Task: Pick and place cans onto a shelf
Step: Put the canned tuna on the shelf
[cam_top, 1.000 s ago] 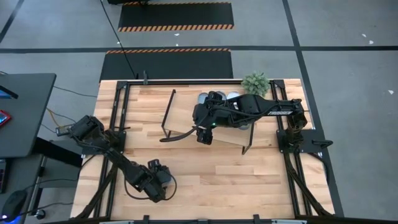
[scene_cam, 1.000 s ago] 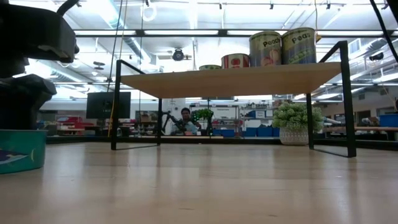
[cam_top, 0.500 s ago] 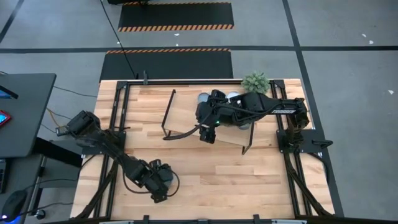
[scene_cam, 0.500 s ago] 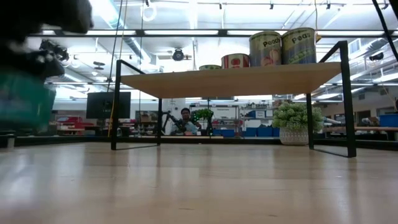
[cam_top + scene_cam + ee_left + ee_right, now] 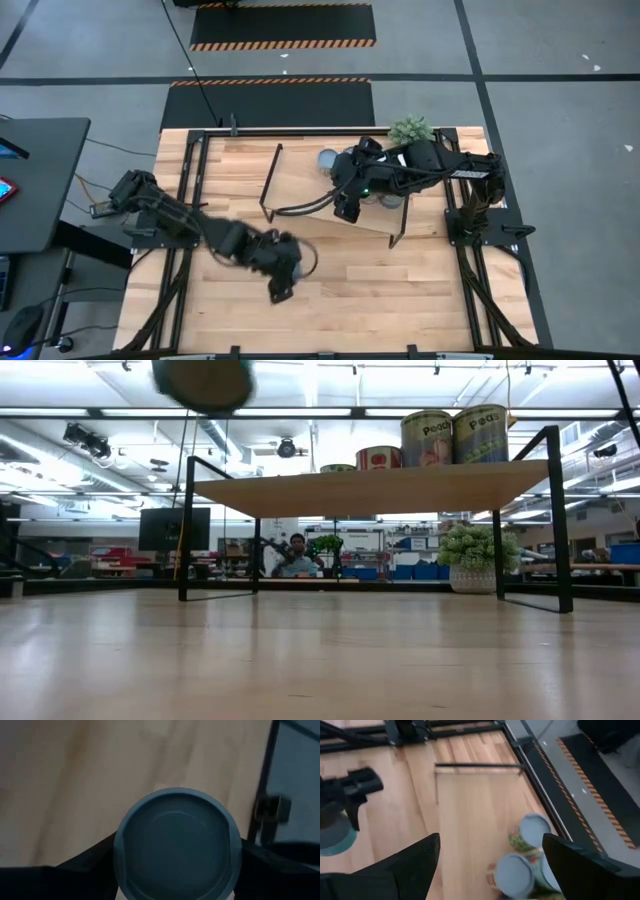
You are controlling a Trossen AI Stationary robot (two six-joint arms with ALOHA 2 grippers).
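My left gripper is shut on a teal can with a grey-blue top, near the middle of the table's near half. The low view shows this can high above the tabletop. The shelf stands at the far middle, and several cans stand on its right end. My right gripper is open and empty above the shelf board, next to those cans. My left gripper pinches the can's side wall between its two fingers, one on each opposite side just under the top rim. The fingers come from above, pointing down. The can sits upright and is lifted clear of the table.
A small potted plant stands at the table's far edge behind the shelf's right end. The shelf's black frame legs stand on the tabletop. A person sits in the room far behind the table.
My left gripper has lifted the can off the table and carried it up and toward the table's right edge; the can was standing on the tabletop and now hangs high above it. My right gripper has shifted a little toward the right edge over the shelf.
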